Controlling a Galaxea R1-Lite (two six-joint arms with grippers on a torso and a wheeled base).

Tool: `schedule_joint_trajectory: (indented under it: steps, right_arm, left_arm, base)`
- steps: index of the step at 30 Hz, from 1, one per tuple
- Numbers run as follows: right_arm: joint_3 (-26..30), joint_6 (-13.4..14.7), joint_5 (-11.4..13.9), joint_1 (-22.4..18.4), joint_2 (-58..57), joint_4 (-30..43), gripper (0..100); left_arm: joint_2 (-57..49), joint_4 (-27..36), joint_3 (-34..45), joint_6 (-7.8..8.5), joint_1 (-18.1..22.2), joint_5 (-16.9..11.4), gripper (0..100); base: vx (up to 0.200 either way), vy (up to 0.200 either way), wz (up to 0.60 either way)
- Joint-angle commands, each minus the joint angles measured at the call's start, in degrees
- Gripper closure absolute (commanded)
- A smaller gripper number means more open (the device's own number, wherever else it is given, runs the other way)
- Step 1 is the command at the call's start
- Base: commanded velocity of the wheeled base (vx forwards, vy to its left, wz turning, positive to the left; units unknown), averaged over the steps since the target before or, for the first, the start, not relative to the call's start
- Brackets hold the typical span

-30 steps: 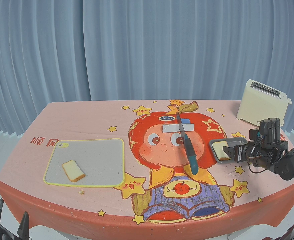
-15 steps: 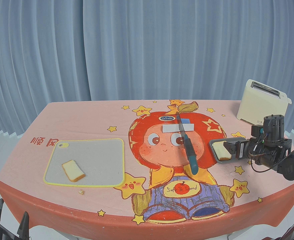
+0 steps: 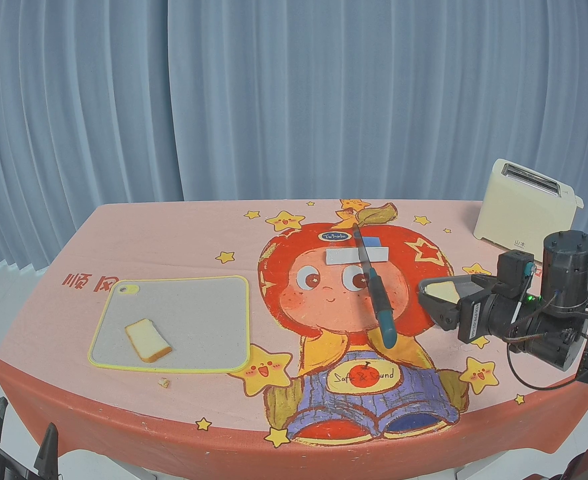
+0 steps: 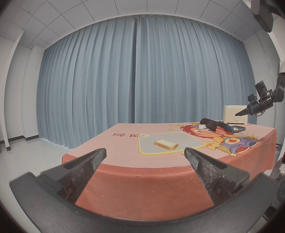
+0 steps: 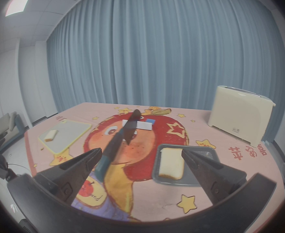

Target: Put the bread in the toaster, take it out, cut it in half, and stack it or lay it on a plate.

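One piece of bread [image 3: 148,341] lies on the grey cutting board [image 3: 194,315] at the table's left. A second piece [image 3: 444,291] rests in the small grey tray [image 5: 200,152] on the right. My right gripper [image 3: 435,299] hovers just above and in front of that tray, open with nothing between its fingers; in the right wrist view the bread [image 5: 171,163] shows beyond the right gripper [image 5: 141,151]. The cream toaster [image 3: 526,205] stands at the far right corner. The knife [image 3: 374,288] lies mid-table. My left gripper [image 4: 145,150] stays open in front of the table's near left edge.
The knife's blade rests on a white and blue block [image 3: 356,255]. A crumb [image 3: 164,383] lies in front of the cutting board. Bare tablecloth stretches between board and knife, and along the back. A blue curtain hangs behind the table.
My right gripper has drawn back from the tray toward the table's near right edge and risen. The bread stays in the tray. The left arm has moved a little.
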Motion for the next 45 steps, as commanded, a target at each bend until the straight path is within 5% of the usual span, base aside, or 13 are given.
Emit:
schedule_joint_trajectory:
  steps: [1, 15, 27, 35, 45]
  right_arm:
    - [1.1, 0.1, -0.2, 4.4, -3.0, 0.2, 0]
    - [1.9, 0.4, -0.1, 7.4, -2.6, 0.1, 0]
    - [0.2, 1.9, -0.1, 16.8, 1.3, 0.2, 0]
    - [-11.6, 1.4, -0.1, 21.3, 14.5, 3.1, 0]
    - [-28.3, 3.4, 0.7, 26.6, 20.0, 21.7, 0]
  left_arm:
    - [-0.9, 0.0, 1.0, 0.04, 0.0, 0.0, 0]
    - [-0.9, 0.0, 1.0, -0.05, 0.0, 0.0, 0]
    - [-0.9, 0.0, 1.0, 0.04, 0.0, 0.0, 0]
    - [-0.9, 0.0, 1.0, 0.13, 0.0, -0.1, 0]
    - [-0.9, 0.0, 1.0, 0.22, 0.0, -0.1, 0]
  base:
    - [0.000, 0.200, 0.00]
    - [0.000, 0.200, 0.00]
    - [0.000, 0.200, 0.00]
    - [0.000, 0.025, 0.00]
    - [0.000, 0.000, 0.00]
